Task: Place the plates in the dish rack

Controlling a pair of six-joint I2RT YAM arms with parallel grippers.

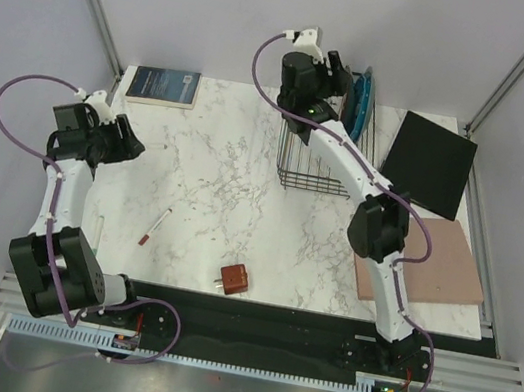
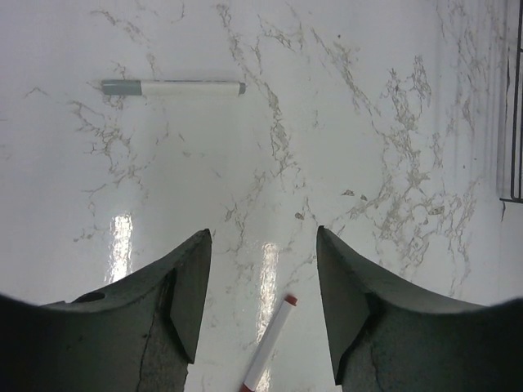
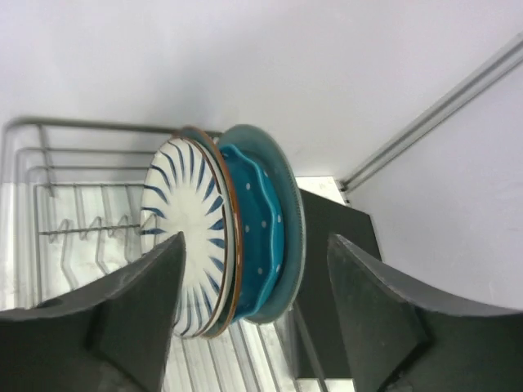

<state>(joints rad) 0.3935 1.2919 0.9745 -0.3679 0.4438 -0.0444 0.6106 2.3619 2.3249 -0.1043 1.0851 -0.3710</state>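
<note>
**Loading station, near to far.** Nearest you, the left end effector (image 2: 262, 237) is hanging spread and empty over the marble surface (image 2: 368, 122). A red-capped marker (image 2: 270, 343) is lying just below its gap, and a grey-capped marker (image 2: 173, 87) is lying farther off.

Beyond, the right end effector (image 3: 257, 243) is hovering with fingers wide apart, pinching nothing, and is facing the plates. These are standing on edge, packed face to face, at the right end of the black wire dish rack (image 3: 65, 229). The striped plate (image 3: 184, 220) is sitting toward the empty tines, the dotted blue plate (image 3: 261, 237) behind it, and the teal plate (image 3: 292, 188) last.

Being discs, they are offering no long axis; their faces are pointing along the row of tines, rims up.

You are probably dealing with glazed ceramic: rigid, weighty, slick, chippable. Take any plate by its upper rim, pinching across the thickness.
</note>
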